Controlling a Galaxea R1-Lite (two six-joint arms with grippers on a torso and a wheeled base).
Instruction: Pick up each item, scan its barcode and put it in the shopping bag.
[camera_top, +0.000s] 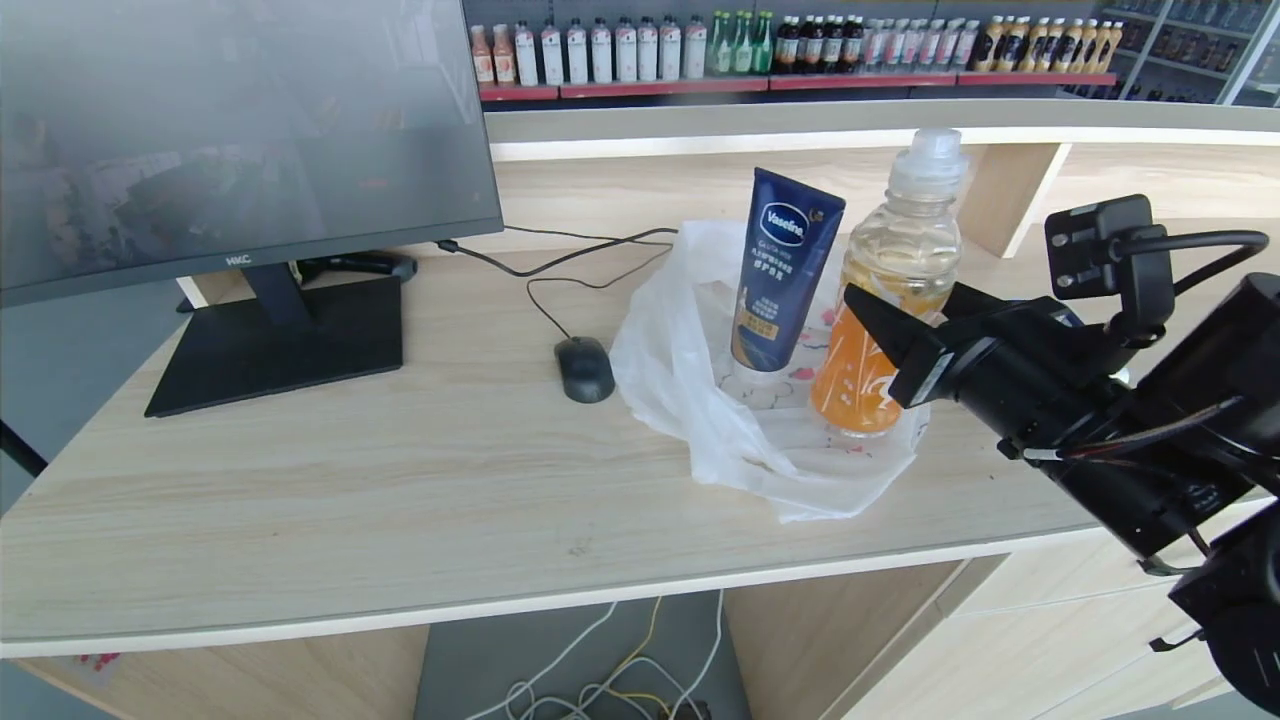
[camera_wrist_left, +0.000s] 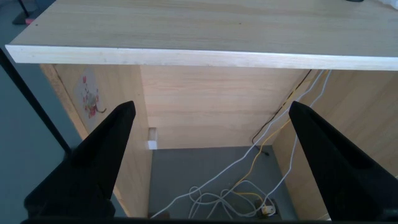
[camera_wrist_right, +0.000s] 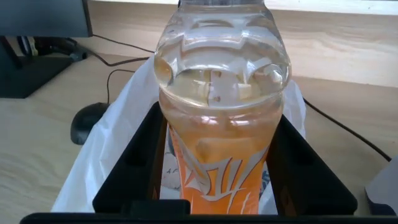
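A clear bottle (camera_top: 900, 260) with an orange label and pale drink stands upright in the white plastic shopping bag (camera_top: 690, 400) on the wooden desk (camera_top: 400, 480). My right gripper (camera_top: 905, 310) comes in from the right and its black fingers hug both sides of the bottle (camera_wrist_right: 221, 93), shut on it around the label. A dark blue lotion tube (camera_top: 783, 270) stands cap-down in the bag just left of the bottle. My left gripper (camera_wrist_left: 211, 109) hangs open below the desk's front edge (camera_wrist_left: 186, 57), with nothing between its fingers.
A monitor (camera_top: 240, 130) on a black stand fills the desk's left side. A black mouse (camera_top: 585, 368) lies left of the bag, its cable trailing back. A raised counter ledge (camera_top: 800, 120) runs behind. Loose cables (camera_wrist_left: 230, 193) lie on the floor under the desk.
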